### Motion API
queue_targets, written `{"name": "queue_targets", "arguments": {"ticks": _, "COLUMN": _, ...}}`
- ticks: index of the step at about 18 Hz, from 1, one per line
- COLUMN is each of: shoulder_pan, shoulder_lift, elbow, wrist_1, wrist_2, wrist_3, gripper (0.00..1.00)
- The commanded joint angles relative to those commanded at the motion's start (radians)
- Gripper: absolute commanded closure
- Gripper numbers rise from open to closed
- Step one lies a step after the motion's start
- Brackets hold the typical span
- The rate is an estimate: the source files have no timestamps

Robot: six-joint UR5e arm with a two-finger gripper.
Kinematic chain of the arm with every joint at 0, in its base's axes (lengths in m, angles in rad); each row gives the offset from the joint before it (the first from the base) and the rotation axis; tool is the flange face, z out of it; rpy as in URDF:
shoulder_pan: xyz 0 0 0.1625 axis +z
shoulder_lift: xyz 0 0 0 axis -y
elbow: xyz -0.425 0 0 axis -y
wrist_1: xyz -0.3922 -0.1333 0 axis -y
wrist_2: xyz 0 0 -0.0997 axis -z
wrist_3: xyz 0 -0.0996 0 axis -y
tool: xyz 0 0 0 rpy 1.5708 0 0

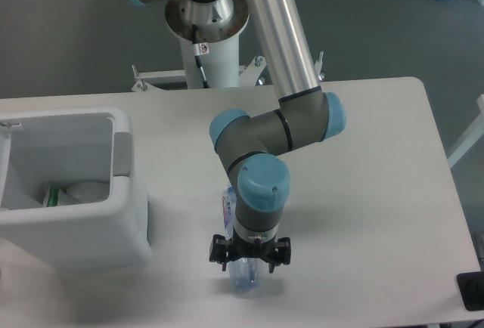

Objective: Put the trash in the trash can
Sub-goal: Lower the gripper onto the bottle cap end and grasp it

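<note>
The black two-finger tool [250,256] straddles a crushed clear plastic bottle [243,276] lying on the white desk [363,192], right of the boxy white plastic bin [76,184]; whether it grips is unclear. A crumpled green-printed wrapper [68,193] sits inside the bin.

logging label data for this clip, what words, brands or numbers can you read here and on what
No text here can be read.
Bottle label: red and blue print beside the arm, too blurred to read.
Wrapper in the trash can: green print, too small to read.
Sticker on the robot's pedestal: red and white mark, too small to read.
</note>
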Motion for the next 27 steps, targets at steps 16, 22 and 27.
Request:
{"name": "queue_targets", "arguments": {"ticks": 16, "shoulder_pan": -0.012, "shoulder_lift": -0.037, "elbow": 0.002, "wrist_1": 0.014, "wrist_2": 0.057, "wrist_3": -0.038, "gripper": 0.22}}
{"name": "queue_targets", "arguments": {"ticks": 22, "shoulder_pan": -0.012, "shoulder_lift": -0.040, "elbow": -0.003, "wrist_1": 0.014, "wrist_2": 0.057, "wrist_3": -0.038, "gripper": 0.25}}
{"name": "queue_targets", "arguments": {"ticks": 27, "shoulder_pan": -0.012, "shoulder_lift": -0.035, "elbow": -0.002, "wrist_1": 0.014, "wrist_2": 0.058, "wrist_3": -0.038, "gripper": 0.29}}
